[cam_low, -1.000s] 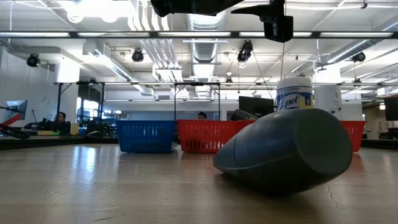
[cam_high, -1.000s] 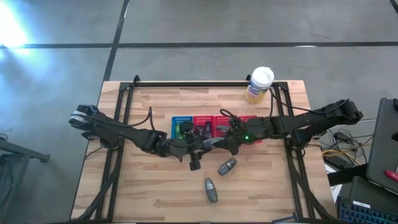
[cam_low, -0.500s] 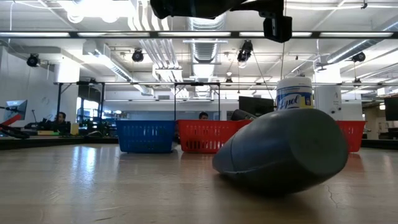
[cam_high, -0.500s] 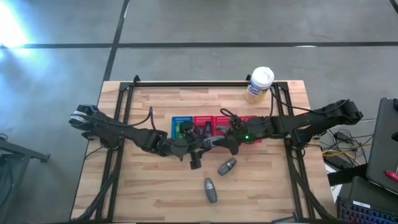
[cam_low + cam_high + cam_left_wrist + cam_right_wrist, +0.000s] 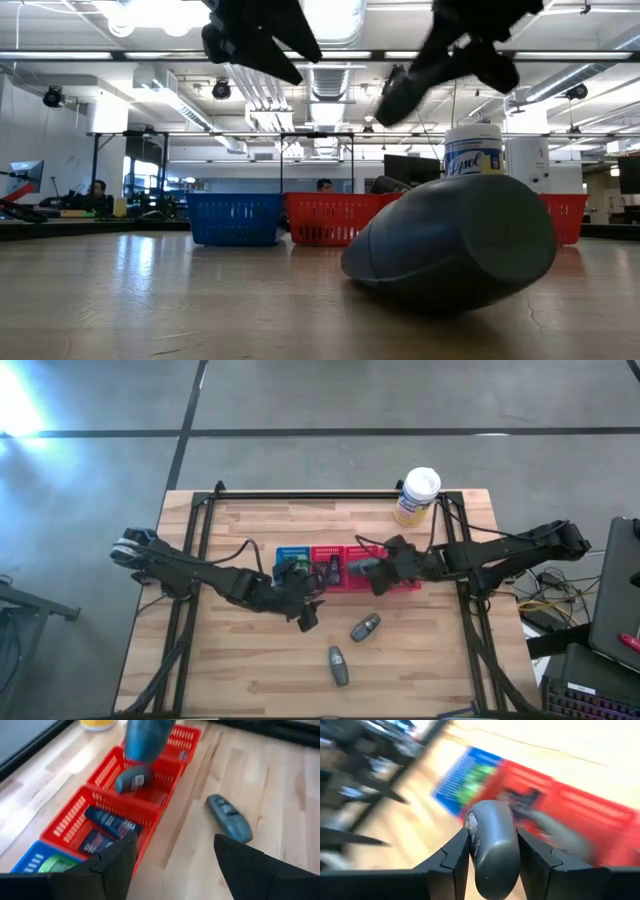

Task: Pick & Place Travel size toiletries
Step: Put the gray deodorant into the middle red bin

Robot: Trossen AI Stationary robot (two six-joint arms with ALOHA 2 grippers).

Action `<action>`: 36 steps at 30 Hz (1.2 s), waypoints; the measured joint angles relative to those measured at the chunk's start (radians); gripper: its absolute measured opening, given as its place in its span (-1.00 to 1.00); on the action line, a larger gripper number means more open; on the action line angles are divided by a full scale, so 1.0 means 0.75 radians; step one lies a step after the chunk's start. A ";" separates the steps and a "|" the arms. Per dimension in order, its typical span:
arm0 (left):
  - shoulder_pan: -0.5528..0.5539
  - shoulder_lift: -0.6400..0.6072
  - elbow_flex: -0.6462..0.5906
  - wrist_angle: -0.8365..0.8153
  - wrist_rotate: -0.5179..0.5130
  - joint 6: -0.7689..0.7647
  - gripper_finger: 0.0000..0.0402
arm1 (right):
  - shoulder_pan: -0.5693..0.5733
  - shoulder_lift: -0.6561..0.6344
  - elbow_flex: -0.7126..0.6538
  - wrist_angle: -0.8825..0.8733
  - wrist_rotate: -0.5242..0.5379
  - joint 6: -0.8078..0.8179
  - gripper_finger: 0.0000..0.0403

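**Asker:** Right gripper (image 5: pixel 492 851): what does it hold, and where?

**Describer:** Its fingers are clamped on a grey oval container (image 5: pixel 491 842), carried above the row of red trays (image 5: pixel 362 570) at the table's middle. The container's long axis runs out along the fingers, tilted down toward the trays, so the drop lies just below.

**Asker:** And the left gripper (image 5: pixel 172 862)?

**Describer:** It hovers beside the blue tray (image 5: pixel 291 559), fingers spread apart and holding nothing. Two more grey oval containers (image 5: pixel 365 627) (image 5: pixel 338 665) lie flat on the bare wood, nearer the front edge; the left gripper is the closer one to them.

**Asker:** What is in the trays?

**Describer:** The blue one holds green packets (image 5: pixel 53 865). One red tray holds dark tubes (image 5: pixel 110 821).
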 joint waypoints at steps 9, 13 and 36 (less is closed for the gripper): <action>-0.001 0.000 0.000 -0.014 -0.050 -0.020 0.35 | -0.132 0.110 -0.001 -0.159 -0.170 -0.159 -0.39; -0.001 0.000 0.000 -0.015 -0.051 -0.020 0.35 | -0.208 0.191 -0.001 -0.104 -0.236 -0.215 -0.37; -0.001 0.000 0.000 -0.017 -0.065 -0.045 0.35 | -0.290 0.238 -0.001 -0.102 -0.402 -0.179 -0.36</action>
